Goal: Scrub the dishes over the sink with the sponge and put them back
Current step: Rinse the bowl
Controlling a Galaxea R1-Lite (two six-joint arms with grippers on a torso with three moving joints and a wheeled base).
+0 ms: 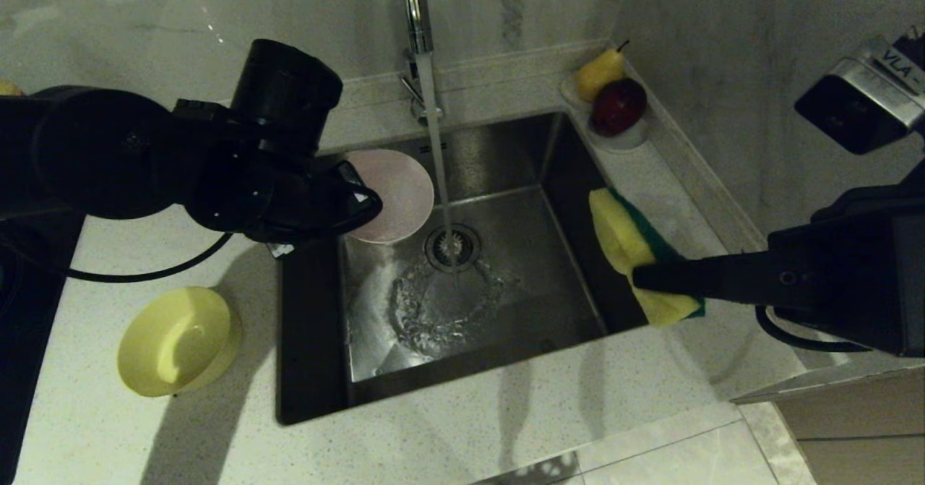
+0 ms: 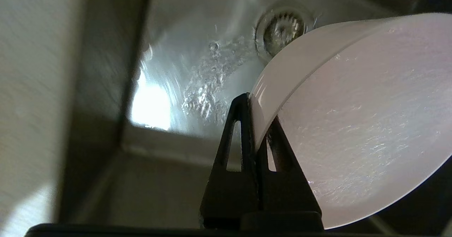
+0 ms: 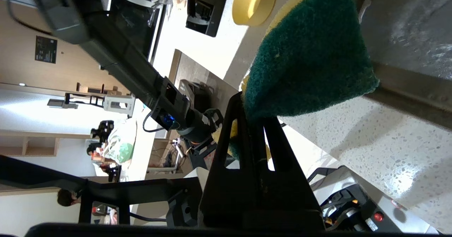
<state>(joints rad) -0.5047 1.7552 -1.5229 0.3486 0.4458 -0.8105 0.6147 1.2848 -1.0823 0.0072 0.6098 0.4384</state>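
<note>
The left end effector (image 2: 255,138) is clamped on the rim of the pink bowl (image 1: 394,194), held tilted over the sink's (image 1: 470,369) far left, beside the running water (image 1: 439,167). The right end effector (image 1: 643,277) grips the sponge (image 1: 627,243) above the sink's right edge. The bowl is being rinsed; next, its water must be tipped into the sink. The yellow bowl (image 1: 177,340) waits on the desk (image 1: 506,427), left.

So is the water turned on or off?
On. A stream falls from the tap onto the drain, and water splashes across the sink floor.
</note>
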